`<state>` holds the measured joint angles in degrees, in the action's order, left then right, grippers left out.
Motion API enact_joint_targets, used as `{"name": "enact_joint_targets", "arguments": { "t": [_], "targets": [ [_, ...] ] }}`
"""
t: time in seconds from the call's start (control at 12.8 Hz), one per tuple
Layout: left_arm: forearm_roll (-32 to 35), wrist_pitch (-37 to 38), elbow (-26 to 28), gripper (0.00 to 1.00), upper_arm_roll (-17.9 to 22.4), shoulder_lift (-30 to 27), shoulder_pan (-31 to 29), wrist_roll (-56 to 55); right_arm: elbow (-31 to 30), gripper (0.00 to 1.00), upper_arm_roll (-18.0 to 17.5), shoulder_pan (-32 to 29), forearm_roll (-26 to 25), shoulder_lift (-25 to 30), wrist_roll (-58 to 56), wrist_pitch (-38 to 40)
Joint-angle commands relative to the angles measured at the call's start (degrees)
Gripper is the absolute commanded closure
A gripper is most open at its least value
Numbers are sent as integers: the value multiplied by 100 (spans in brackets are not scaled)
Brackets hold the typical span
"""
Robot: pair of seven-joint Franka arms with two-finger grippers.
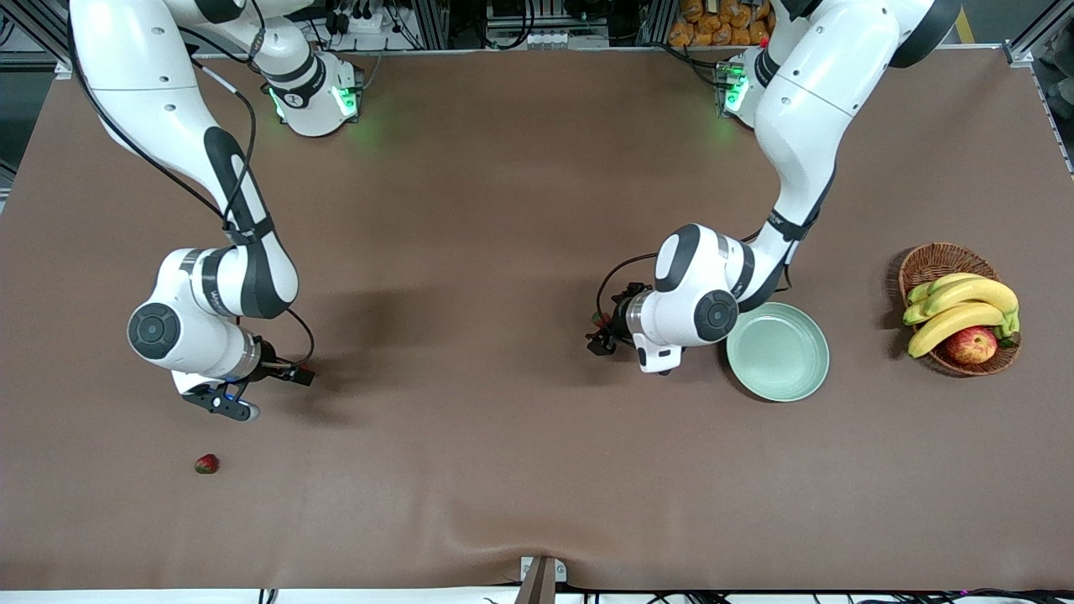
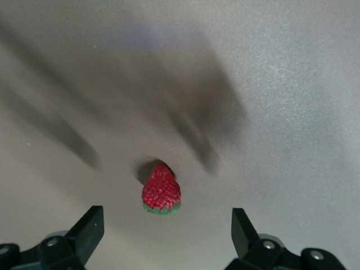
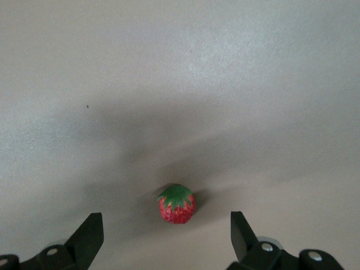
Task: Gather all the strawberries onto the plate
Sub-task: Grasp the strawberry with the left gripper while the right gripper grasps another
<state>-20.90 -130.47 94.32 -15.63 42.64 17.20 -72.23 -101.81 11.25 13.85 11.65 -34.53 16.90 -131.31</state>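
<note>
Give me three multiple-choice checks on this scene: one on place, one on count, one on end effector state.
1. Where does the plate stand?
A) at the right arm's base
B) on the table, between the left end effector and the basket
C) inside the basket

2. How many berries lie in the plate?
A) three
B) two
C) none

3. The left end effector is:
A) open over a strawberry
B) shut on a strawberry
C) shut on a banana

Key:
1 B, the front view shows it between them.
2 C, its mint surface is bare.
3 A, its fingers stand apart and the berry lies on the table.
</note>
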Motion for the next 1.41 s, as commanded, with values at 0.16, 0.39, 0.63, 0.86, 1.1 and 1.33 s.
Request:
{"name": "enact_joint_targets", "arguments": {
  "t": [0.16,0.39,0.63,0.86,1.1,1.33],
  "targets": [
    [253,-66,-45,2,42,104,100,-423,-40,0,-79,-32,223,-212,68,-132],
    [358,-66,-54,7,42,201,100,-458,-32,0,-79,-84,232,-256,59,-149],
    [359,-66,-54,15,42,218,108,-528,-41,0,-79,-84,232,-282,59,-149],
    [359,-75,-54,29,42,245,144,-616,-50,0,-79,-67,232,-291,50,-149],
    [350,-66,-63,58,42,245,153,-678,-67,100,-79,-75,232,-291,-2,-237],
    [341,-66,-89,100,42,227,91,-678,-120,100,-79,-49,232,-291,-11,-255]
  ]
}}
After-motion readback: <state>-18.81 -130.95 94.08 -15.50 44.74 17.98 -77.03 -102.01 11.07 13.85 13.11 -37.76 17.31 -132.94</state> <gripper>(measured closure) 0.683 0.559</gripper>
